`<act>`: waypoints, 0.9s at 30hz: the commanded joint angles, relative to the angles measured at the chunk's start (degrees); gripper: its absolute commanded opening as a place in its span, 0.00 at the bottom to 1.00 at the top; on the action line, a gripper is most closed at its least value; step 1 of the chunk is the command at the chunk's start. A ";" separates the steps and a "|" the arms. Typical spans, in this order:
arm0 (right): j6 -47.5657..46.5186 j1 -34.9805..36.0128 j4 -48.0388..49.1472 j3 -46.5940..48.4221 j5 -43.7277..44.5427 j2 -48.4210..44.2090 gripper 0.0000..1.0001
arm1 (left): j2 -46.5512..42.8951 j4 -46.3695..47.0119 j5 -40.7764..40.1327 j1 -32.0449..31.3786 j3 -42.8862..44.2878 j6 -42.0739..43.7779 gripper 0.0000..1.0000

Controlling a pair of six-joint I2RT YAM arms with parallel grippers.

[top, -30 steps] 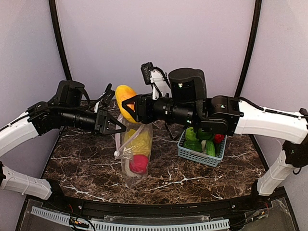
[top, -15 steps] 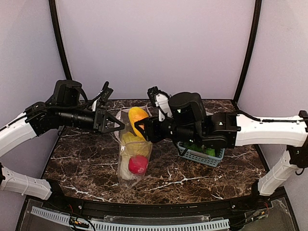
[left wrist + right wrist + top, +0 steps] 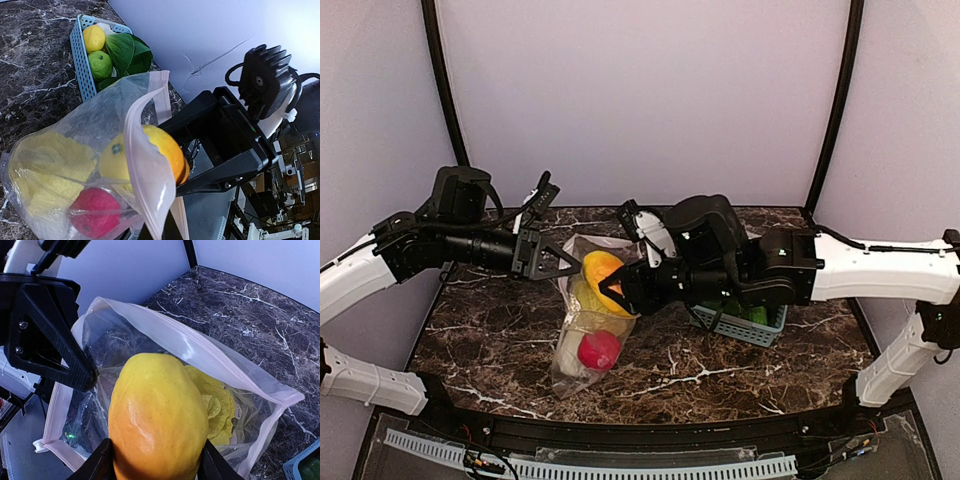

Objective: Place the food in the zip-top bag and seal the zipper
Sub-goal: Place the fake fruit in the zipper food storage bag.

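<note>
Seen from above, the right arm covers most of the light-blue basket (image 3: 740,328), leaving only a green sliver of its contents. In the right wrist view the right gripper (image 3: 155,462) is two dark stubs at the bottom edge, which also crops the orange-yellow fruit (image 3: 157,415). Exactly where the left gripper (image 3: 575,263) pinches the zip-top bag (image 3: 570,365) is too small to tell.
</note>
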 commanded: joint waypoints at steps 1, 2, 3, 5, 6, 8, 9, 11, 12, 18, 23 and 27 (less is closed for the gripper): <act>1.73 0.68 -5.58 1.40 -3.21 3.09 0.41 | -2.12 0.17 3.30 -0.17 0.94 5.09 0.01; 1.91 0.68 -5.86 1.66 -3.36 3.43 0.41 | -2.38 -0.26 3.38 -0.16 0.85 5.42 0.01; 1.74 0.68 -6.05 2.32 -3.70 3.92 0.42 | -2.80 -1.16 3.50 -0.19 0.69 5.77 0.01; 0.82 0.68 -6.62 4.58 -5.09 5.52 0.42 | -3.24 -1.81 3.83 -0.21 -0.18 5.79 0.01; 0.21 0.68 -7.10 6.17 -5.70 6.44 0.43 | -3.39 -1.91 3.95 -0.17 -0.86 5.68 0.01; -0.68 0.67 -8.59 9.65 -6.32 8.43 0.44 | -3.66 -1.96 4.57 -0.20 -1.72 5.39 0.01; -0.86 0.63 -9.27 10.84 -6.23 9.34 0.44 | -3.85 -1.87 4.66 -0.21 -1.96 5.22 0.01; -1.31 0.67 -9.91 12.60 -6.12 10.60 0.45 | -4.14 -1.86 4.63 -0.21 -2.42 5.14 0.01; -1.42 0.68 -10.06 13.22 -6.10 11.04 0.46 | -4.23 -1.81 4.76 -0.21 -2.53 5.09 0.01; -0.58 0.67 -12.69 15.90 -3.07 12.29 0.57 | -4.07 -1.48 5.75 -0.28 -2.90 4.96 0.01; -0.22 0.66 -15.30 17.92 -1.70 11.37 0.71 | -4.37 -1.68 5.05 -0.25 -3.03 4.76 0.01; 0.75 0.67 -16.35 18.11 -0.99 8.79 0.79 | -4.47 -2.67 3.02 -0.28 -2.99 4.40 0.01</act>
